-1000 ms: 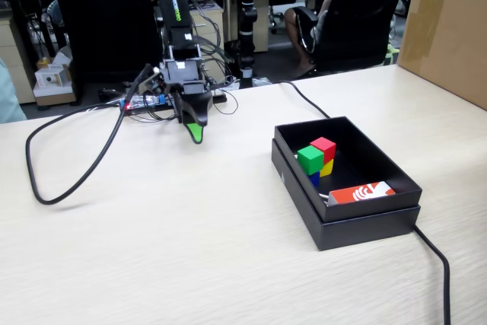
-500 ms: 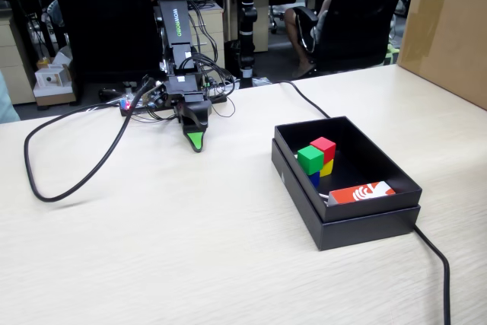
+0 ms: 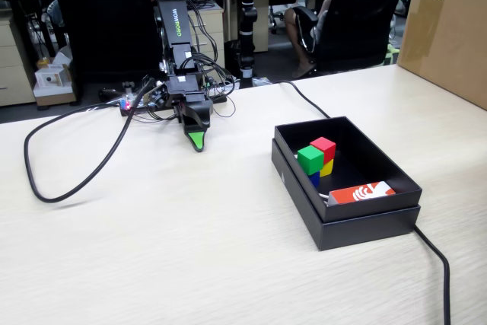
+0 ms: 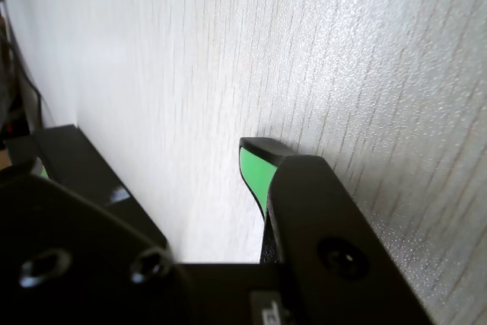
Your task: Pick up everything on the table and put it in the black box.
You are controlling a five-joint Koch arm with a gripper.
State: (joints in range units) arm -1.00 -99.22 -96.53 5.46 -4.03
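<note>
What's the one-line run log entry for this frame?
gripper: low near table, nothing held | jaws: cannot tell | green cube, red cube, yellow cube, blue cube: in black box

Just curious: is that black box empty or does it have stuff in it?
Not empty. The box holds green, red, yellow and blue cubes, plus a card.

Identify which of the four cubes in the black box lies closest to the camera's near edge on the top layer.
The green cube: it sits beside the red cube, above blue and yellow.
</note>
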